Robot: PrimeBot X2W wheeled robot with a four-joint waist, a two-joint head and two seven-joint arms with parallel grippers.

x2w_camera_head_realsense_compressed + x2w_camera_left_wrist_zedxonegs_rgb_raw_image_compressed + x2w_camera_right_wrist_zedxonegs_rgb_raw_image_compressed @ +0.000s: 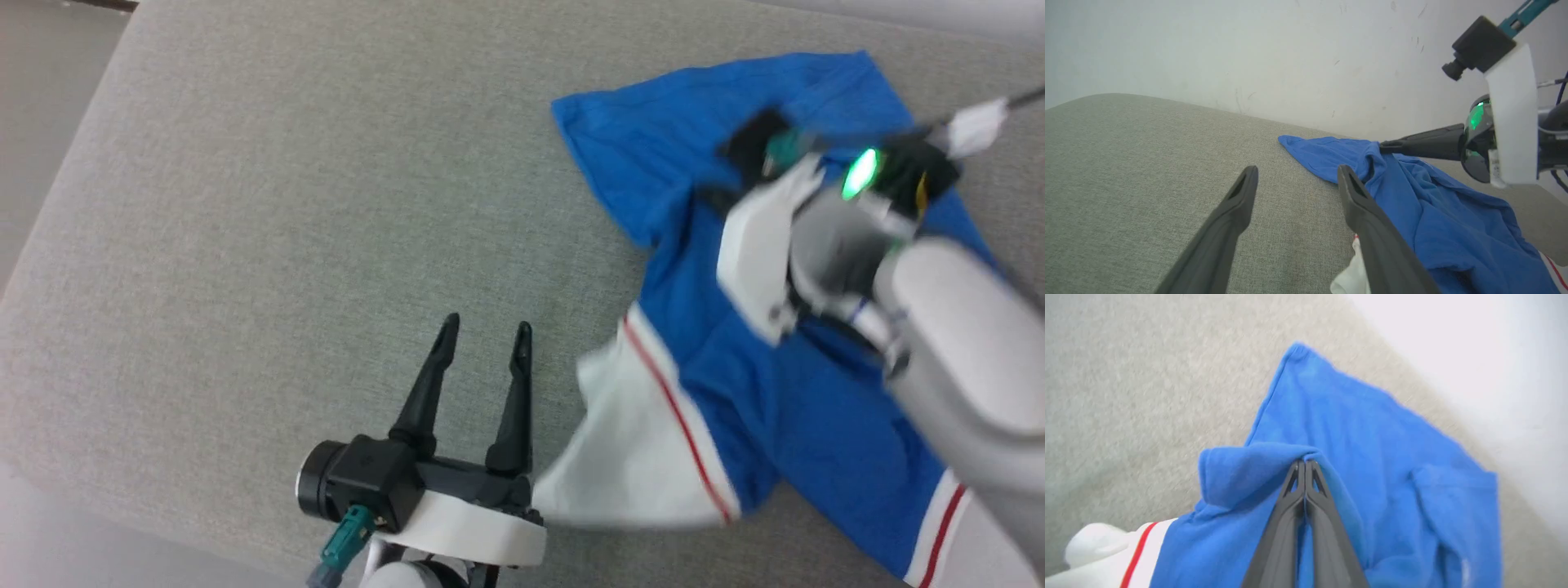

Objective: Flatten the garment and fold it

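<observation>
Grey woven cloth covers the work surface (245, 204) across the head view. On it, from 1 o'clock down to 5 o'clock, lies the garment (735, 392), a royal-blue jersey, crumpled and partly doubled over itself. Its white sleeve (629, 441), edged with a red stripe, spreads from the blue body toward 6 o'clock. The right gripper (1305, 463), at 2 o'clock, has its fingers pressed together on a raised ridge of blue cloth, which peaks at the fingertips. The left gripper (486, 325), at 6 o'clock, stands with fingers spread, grasping nothing, tips over bare surface, base just beside the sleeve
</observation>
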